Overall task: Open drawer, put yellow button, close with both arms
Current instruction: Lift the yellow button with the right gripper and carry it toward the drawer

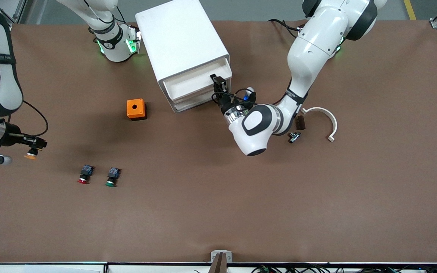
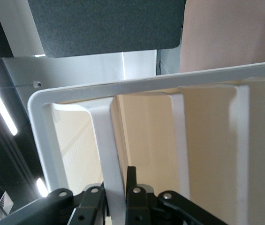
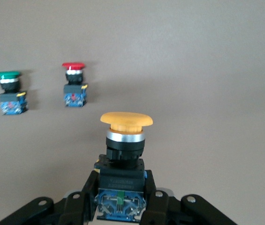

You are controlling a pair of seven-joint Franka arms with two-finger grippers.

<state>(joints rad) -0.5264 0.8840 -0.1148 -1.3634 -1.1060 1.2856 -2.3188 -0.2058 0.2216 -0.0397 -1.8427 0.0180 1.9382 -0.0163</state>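
Brown mat (image 1: 211, 197) covers the table. White cabinet (image 1: 183, 49) stands at 12 o'clock from table centre, toward the robots' bases, its drawer fronts facing the front camera at an angle.

Left gripper (image 1: 218, 84) is at the cabinet's front, at the top drawer (image 1: 197, 81). Left wrist view: the two black fingers (image 2: 139, 201) are pinched narrow on a white rib of the drawer front (image 2: 109, 154), cream recesses on either side. The drawer shows only a slight offset from the cabinet face; how far it is out cannot be told.

Right gripper (image 1: 33, 143) hangs over the mat at the right arm's end of the table, at 9 o'clock from table centre. It is clamped on the yellow button (image 3: 125, 140); its fingers (image 3: 87, 199) press the black body from both sides, cap pointing away from the wrist. In the front view the button (image 1: 31, 153) shows just under the fingertips.

Red button (image 1: 85, 175) and green button (image 1: 112, 177) lie on the mat side by side, slightly apart, at 4 o'clock from the right gripper.

Orange box (image 1: 136, 109) with a round hole on top sits at 8 o'clock from the cabinet.

White curved clip (image 1: 324, 119), a dark brown block (image 1: 300, 122) and a small metal part (image 1: 294, 136) lie near the left arm's wrist, at 4 o'clock from the cabinet.
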